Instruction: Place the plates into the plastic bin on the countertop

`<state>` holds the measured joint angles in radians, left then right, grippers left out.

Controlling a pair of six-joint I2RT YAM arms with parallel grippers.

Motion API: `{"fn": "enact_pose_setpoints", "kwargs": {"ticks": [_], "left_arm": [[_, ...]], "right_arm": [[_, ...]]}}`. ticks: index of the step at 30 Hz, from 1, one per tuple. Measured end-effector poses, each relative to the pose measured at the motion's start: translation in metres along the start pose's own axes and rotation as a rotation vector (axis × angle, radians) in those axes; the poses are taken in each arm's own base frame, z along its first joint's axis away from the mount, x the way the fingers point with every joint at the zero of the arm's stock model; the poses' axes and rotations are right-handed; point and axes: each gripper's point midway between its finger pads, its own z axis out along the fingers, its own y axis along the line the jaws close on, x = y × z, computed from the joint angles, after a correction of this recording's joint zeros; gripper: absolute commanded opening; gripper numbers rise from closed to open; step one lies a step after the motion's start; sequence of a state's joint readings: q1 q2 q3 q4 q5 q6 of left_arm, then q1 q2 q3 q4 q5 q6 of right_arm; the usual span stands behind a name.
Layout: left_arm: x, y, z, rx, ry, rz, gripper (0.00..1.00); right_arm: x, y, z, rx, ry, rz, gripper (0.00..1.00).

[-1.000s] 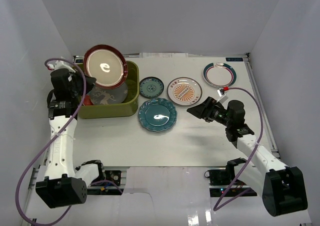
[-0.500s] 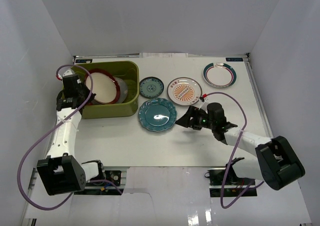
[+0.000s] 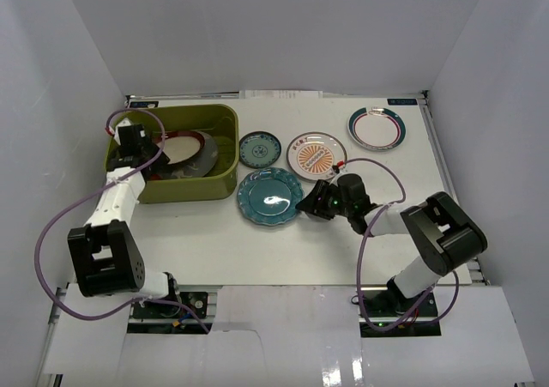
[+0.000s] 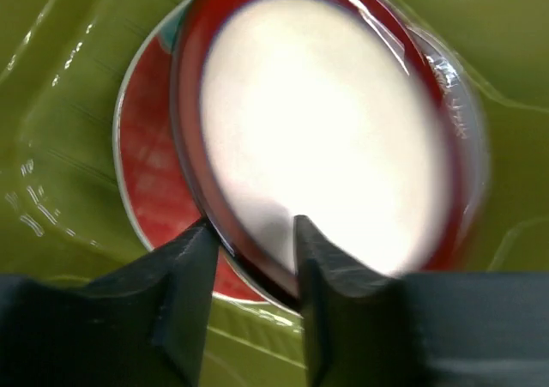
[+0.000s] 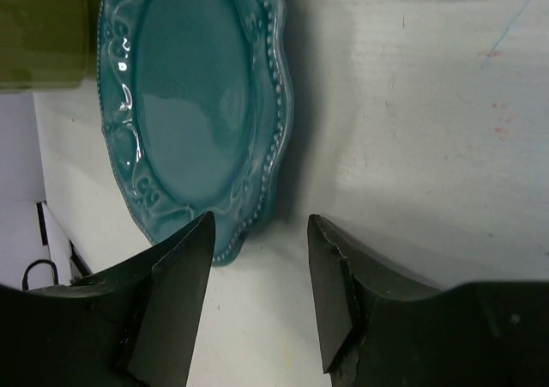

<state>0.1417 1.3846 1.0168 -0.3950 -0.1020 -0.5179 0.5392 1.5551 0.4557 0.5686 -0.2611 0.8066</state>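
Note:
The olive plastic bin (image 3: 225,174) stands at the left of the countertop (image 3: 343,250). In it a dark-red-rimmed plate (image 3: 182,149) (image 4: 326,138) leans on a red plate (image 4: 150,172). My left gripper (image 3: 144,153) (image 4: 253,241) is inside the bin, open, its jaws astride that plate's rim with slack. The plain teal plate (image 3: 270,196) (image 5: 189,104) lies flat right of the bin. My right gripper (image 3: 310,205) (image 5: 257,232) is low at its right edge and open. One of its fingertips (image 5: 184,258) is by the rim, and bare table shows between the jaws.
A small teal plate (image 3: 259,149), an orange sunburst plate (image 3: 316,156) and a white plate with a teal-red rim (image 3: 376,128) lie behind the teal one. A grey glass plate edge (image 4: 450,78) shows in the bin. White walls close in three sides.
The left arm has lowered the dark-red-rimmed plate from above the bin down into it and its jaws have parted. The right arm has moved left to the teal plate, jaws narrower.

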Motion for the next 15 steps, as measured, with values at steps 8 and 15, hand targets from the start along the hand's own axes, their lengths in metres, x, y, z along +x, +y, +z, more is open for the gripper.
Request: {"fn": "enact_pose_setpoints", "kwargs": {"ticks": [8,15], "left_arm": [[0.02,0.011,0.019,-0.047,0.072,0.026,0.94],[0.002,0.0,0.001,0.004,0.008,0.014,0.96]], "right_arm": [[-0.019,0.006,0.022,-0.025,-0.058,0.058,0.56],[-0.02,0.004,0.035,-0.059,-0.081,0.162,0.23]]}}
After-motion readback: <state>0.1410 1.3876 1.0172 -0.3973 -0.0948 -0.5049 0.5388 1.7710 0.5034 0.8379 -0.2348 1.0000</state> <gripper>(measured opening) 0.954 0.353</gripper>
